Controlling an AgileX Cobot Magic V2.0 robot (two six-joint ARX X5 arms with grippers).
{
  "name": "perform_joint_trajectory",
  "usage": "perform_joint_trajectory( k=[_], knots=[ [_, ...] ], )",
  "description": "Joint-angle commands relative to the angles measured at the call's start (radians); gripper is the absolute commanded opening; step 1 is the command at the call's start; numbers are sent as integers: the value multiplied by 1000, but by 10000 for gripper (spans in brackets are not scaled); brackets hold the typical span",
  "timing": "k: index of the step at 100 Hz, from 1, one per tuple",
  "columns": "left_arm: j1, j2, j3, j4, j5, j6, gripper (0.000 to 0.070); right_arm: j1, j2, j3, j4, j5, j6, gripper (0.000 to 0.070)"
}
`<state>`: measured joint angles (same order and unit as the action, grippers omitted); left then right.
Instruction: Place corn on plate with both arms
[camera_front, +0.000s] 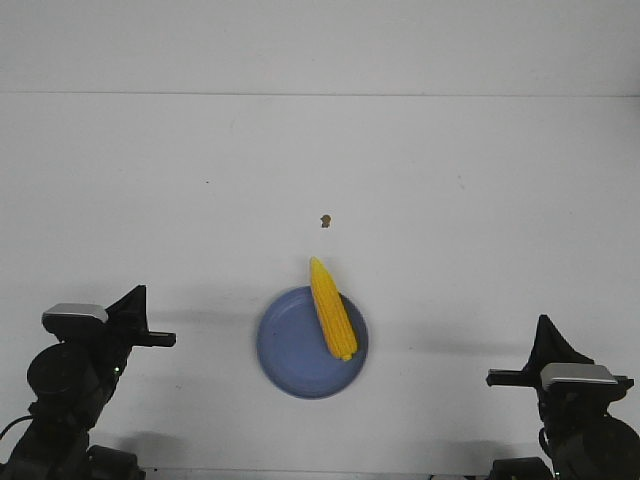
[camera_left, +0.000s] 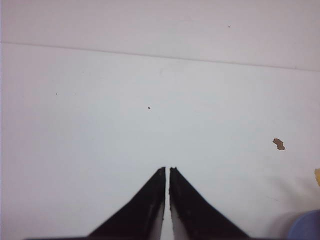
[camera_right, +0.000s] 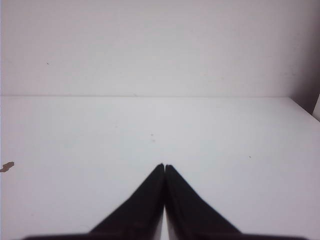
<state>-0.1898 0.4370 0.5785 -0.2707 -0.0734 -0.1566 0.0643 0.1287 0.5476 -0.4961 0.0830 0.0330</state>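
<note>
While both arms are sitting folded back at the near edge of the white bench (camera_front: 150, 160), nothing is being held by either one. Nearest on the left, the left gripper (camera_left: 167, 170) is showing its jaws drawn almost together, only a thin slit of bench showing between the black fingers (camera_left: 145, 205), with nothing caught in them. Nearest on the right, the right gripper (camera_right: 164, 166) is keeping its jaws pressed together at the tips, empty too.

Between the two arms and a little farther out, the blue plate (camera_front: 290, 350) is lying flat on the bench, well apart from both grippers. The yellow corn cob (camera_front: 331, 309) is resting on the plate's right half, lying lengthwise away from the robot; its blunt end is sitting inside the plate while its pointed tip is reaching out over the far rim. From the left wrist view only a sliver of the plate and of the corn is showing at the frame's edge.

Farther out, just beyond the corn's tip, a tiny brown speck (camera_front: 324, 221) is lying on the bare bench.
</note>
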Motion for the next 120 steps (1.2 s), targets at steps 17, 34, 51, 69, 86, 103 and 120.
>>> perform_joint_trajectory(
  k=[17,34,51,69,86,103,120],
  knots=[
    [1,-16,11,14,-2,16,12,0,3,8,10,3,-4,1],
    [1,-79,-79,151,-2,44,12,0,3,8,10,3,-4,1],
    [1,-192,-272,332,-2,43,12,0,3,8,10,3,-4,1],
    [9,-327,-428,377,-2,43,12,0,3,8,9,3,-4,1],
    [25,-438,-511,380,-2,40,12,0,3,8,9,3,-4,1],
    [45,-434,-541,387,-2,40,12,0,3,8,10,3,-4,1],
    [74,-434,-565,429,-1,39,12,0,3,8,10,3,-4,1]
  ],
)
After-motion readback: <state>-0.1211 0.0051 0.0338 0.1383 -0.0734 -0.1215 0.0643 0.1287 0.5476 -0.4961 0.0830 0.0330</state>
